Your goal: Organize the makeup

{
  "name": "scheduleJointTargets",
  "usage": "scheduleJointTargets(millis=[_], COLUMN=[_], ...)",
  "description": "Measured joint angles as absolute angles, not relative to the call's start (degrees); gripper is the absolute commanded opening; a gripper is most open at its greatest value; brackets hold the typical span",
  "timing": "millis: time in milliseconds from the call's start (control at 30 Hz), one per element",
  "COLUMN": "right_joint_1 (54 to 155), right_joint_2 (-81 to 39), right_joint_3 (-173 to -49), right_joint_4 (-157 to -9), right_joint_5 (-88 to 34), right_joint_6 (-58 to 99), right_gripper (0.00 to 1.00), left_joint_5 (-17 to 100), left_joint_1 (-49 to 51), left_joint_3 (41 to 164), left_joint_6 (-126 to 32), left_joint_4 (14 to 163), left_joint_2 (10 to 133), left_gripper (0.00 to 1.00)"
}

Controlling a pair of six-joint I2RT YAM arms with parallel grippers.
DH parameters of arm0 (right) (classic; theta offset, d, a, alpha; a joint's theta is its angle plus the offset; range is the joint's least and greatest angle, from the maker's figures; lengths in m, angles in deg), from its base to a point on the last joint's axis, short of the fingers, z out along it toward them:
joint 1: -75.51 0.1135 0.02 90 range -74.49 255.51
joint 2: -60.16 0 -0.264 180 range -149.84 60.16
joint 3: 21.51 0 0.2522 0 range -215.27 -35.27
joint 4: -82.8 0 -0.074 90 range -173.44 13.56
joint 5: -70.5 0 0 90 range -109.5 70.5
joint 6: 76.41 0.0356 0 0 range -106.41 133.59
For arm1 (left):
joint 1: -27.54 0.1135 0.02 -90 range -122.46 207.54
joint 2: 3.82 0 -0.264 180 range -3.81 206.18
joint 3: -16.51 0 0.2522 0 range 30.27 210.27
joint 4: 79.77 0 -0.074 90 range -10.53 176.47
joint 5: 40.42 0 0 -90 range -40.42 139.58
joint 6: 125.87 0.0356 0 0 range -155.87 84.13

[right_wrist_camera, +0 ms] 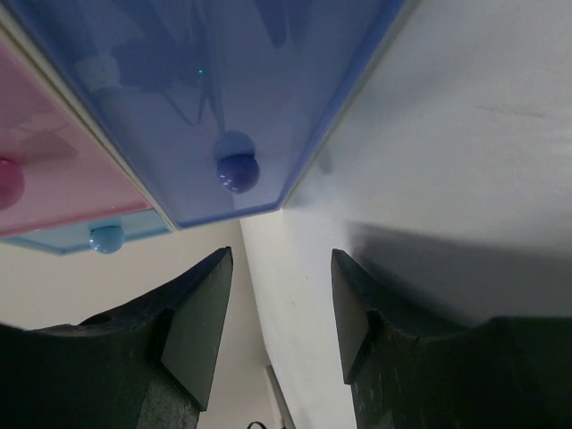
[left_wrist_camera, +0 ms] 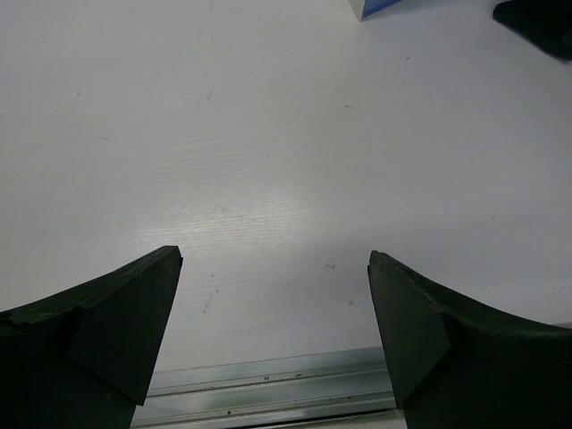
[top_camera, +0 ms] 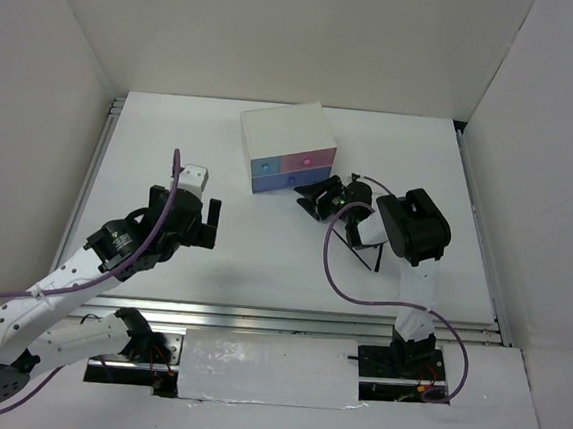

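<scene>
No compact, jar or tube shows in any view. A few thin dark sticks lie on the table under my right arm; I cannot tell whether they are brushes or pencils. My right gripper is open and empty just in front of the white drawer box. In the right wrist view the right gripper faces the blue drawer and its round blue knob. My left gripper is open and empty over bare table, as the left wrist view also shows.
The box has a pink drawer and a light-blue drawer with its knob beside the blue one. White walls enclose the table. A metal rail runs along the near edge below the left gripper.
</scene>
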State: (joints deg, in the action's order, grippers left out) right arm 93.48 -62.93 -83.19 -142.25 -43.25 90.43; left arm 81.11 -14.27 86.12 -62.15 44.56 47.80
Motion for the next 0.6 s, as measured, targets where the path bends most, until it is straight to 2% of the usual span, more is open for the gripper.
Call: scheduleJointTargets(millis=[400, 600], right_joint_1=[94.1, 94.1], right_joint_2=[-64.0, -64.1], right_joint_3=[-91.8, -92.3], right_joint_4=[-140.6, -139.1], right_joint_5=[-44.2, -44.3], right_joint_6=[90.6, 90.6], right_gripper=[0.53, 0.52], left_joint_5=[79.9, 79.3], left_joint_1=[-14.2, -14.2], left_joint_3=[86.1, 85.5], left_joint_6=[-61.5, -61.3], left_joint_4=[44.6, 45.0], left_joint_2=[47.8, 47.8], left_gripper=[0.99, 0.99])
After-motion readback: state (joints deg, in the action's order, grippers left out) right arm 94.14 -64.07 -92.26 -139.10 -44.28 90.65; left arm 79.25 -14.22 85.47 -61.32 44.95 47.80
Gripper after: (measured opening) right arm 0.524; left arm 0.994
